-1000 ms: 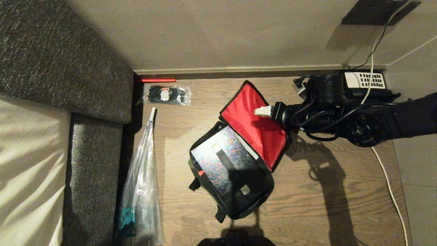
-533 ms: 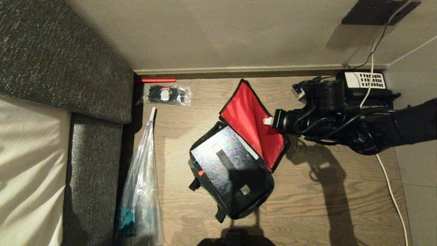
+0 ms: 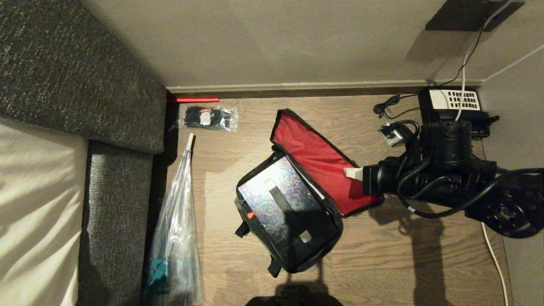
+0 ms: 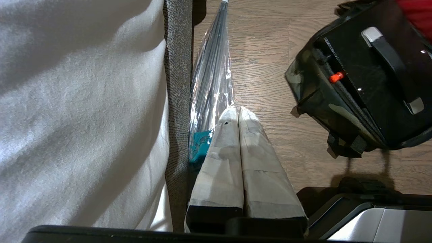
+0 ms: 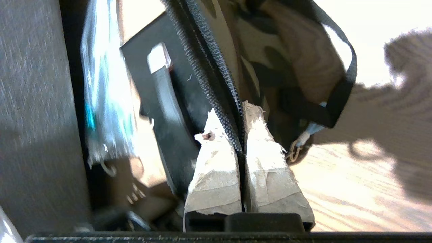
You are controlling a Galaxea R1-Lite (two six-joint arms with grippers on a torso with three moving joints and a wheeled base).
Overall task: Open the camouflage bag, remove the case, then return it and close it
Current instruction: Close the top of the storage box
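My right gripper (image 3: 349,172), right of centre in the head view, is pinching the zippered edge of the camouflage bag's (image 3: 293,238) red-lined lid (image 3: 316,159); taped fingers (image 5: 216,162) pressed together on it. Lid flung open toward the upper right. The case (image 3: 278,204) sits inside the bag, centre frame, handle up. My left gripper (image 4: 238,113) hangs pressed together, empty, over the floor near the clear plastic bag (image 3: 176,221).
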